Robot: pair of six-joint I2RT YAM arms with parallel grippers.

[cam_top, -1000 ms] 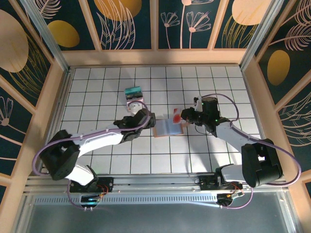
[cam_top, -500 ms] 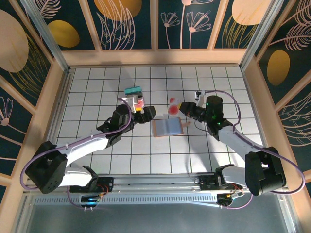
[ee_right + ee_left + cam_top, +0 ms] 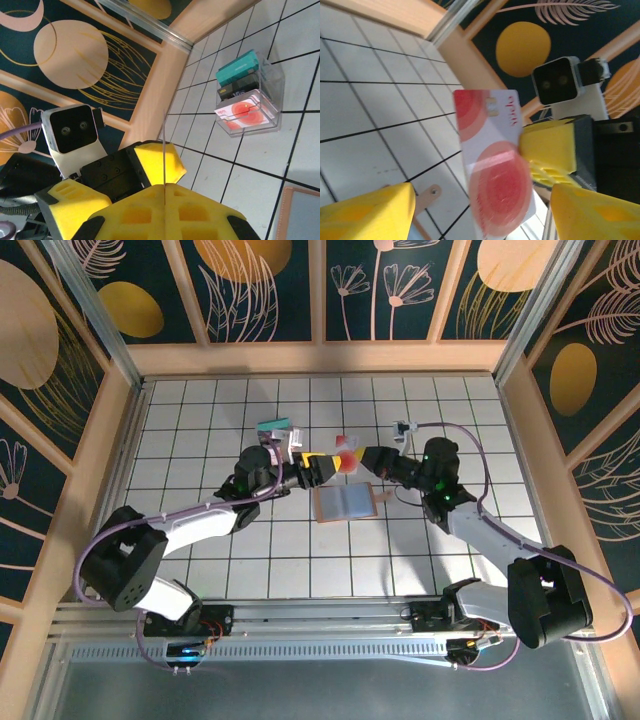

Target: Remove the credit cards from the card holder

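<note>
The card holder (image 3: pixel 345 503) lies open on the tiles, grey-blue inside with a tan border; its corner shows in the right wrist view (image 3: pixel 300 215). Above its far edge my right gripper (image 3: pixel 365 458) (image 3: pixel 164 192) is shut on a red-and-white credit card (image 3: pixel 347 455) (image 3: pixel 495 170), seen edge-on in the right wrist view (image 3: pixel 163 150). My left gripper (image 3: pixel 318 468) (image 3: pixel 482 215) faces it from the left. Its yellow fingers (image 3: pixel 370 210) stand apart on either side of the card's free end, with a gap on both sides.
A small clear box (image 3: pixel 277 437) (image 3: pixel 247 97) with teal, dark and red-and-white cards stands behind the left gripper. Wooden walls enclose the tiled table (image 3: pixel 200 420). Both arms meet above the middle of the table.
The right gripper lifted the card off the holder and carried it left. The left gripper swung from the clear box to the card, and its jaws have narrowed around it.
</note>
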